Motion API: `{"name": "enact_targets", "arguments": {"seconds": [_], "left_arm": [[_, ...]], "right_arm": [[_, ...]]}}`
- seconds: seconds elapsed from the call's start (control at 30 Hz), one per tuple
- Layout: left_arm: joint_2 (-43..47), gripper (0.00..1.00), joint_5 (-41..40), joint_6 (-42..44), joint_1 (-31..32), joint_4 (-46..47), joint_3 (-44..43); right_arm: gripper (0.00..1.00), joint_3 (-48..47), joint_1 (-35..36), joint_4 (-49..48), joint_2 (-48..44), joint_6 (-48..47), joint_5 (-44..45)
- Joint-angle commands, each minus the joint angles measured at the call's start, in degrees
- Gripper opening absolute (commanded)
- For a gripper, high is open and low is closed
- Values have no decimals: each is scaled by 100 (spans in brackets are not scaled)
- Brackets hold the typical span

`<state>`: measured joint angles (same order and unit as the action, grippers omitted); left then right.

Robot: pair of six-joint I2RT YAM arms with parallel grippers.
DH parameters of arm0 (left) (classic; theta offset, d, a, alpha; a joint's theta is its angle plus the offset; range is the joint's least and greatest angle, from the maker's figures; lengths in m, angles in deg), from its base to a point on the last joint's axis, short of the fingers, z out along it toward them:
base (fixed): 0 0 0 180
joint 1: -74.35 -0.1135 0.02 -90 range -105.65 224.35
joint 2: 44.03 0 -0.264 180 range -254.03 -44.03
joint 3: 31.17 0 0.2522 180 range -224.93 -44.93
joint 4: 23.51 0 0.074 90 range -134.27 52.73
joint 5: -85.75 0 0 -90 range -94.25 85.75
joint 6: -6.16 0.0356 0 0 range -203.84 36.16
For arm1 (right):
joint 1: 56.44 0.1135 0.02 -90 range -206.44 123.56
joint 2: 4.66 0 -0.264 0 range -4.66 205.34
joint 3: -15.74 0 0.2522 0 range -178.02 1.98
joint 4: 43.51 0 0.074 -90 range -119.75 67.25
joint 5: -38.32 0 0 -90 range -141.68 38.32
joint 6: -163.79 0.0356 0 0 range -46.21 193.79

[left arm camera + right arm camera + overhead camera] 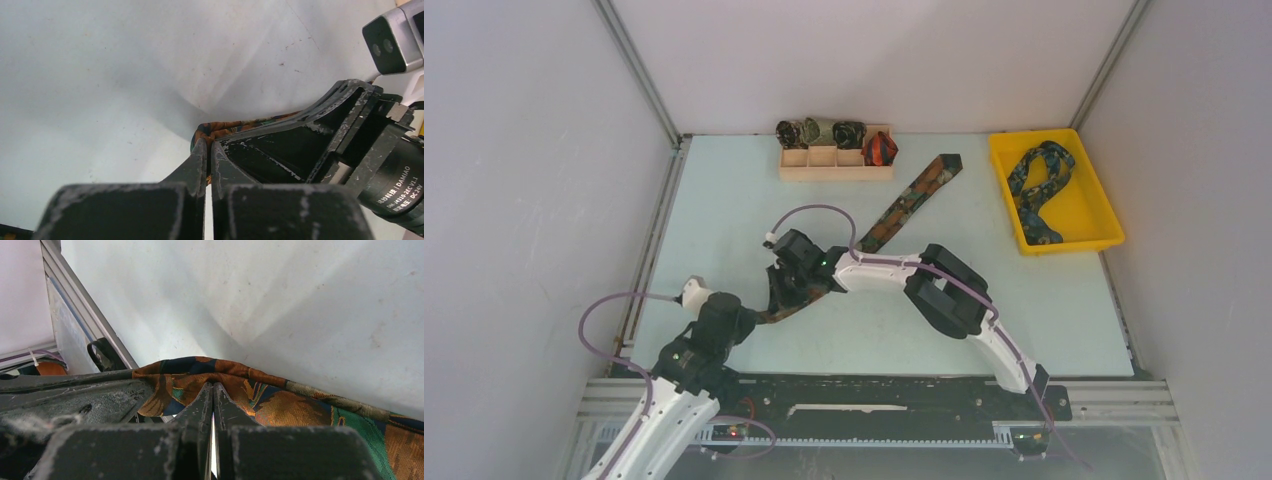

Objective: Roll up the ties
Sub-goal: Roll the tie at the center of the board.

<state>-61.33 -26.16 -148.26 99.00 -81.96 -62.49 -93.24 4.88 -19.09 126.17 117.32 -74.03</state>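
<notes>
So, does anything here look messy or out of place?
Nothing looks damaged or spilled. Only the navy tie lies loose and twisted in the yellow tray, and the brown tie stretches diagonally across the table, its near end pinched by the left gripper and right gripper.

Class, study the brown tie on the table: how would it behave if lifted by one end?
Probably floppy: the brown tie bunches into folds where the right gripper pinches it. Likely light: it lies thin and flat on the table. Its sheen hints it may slip.
</notes>
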Motion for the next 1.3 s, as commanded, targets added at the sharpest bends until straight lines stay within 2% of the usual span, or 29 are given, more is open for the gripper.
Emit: {"name": "enact_targets", "arguments": {"seconds": [0.0,0.27,0.53,0.87,1.1,1.27], "left_arm": [[-117,0,3,79,41,78,-266],[-321,0,120,41,41,166,-391],[-742,0,331,18,41,635,-397],[-1486,0,640,11,41,1400,-406],[-1718,0,667,26,41,1530,-485],[-1825,0,692,1,41,1636,-470]], "right_arm": [[1,-289,99,-67,99,18,-50],[1,-438,134,-47,235,24,-43],[1,-403,105,-54,240,28,-33],[0,-10,-73,-214,-46,76,-131],[0,375,-205,-332,-412,65,-118],[0,396,-219,-418,-320,122,-174]]}}
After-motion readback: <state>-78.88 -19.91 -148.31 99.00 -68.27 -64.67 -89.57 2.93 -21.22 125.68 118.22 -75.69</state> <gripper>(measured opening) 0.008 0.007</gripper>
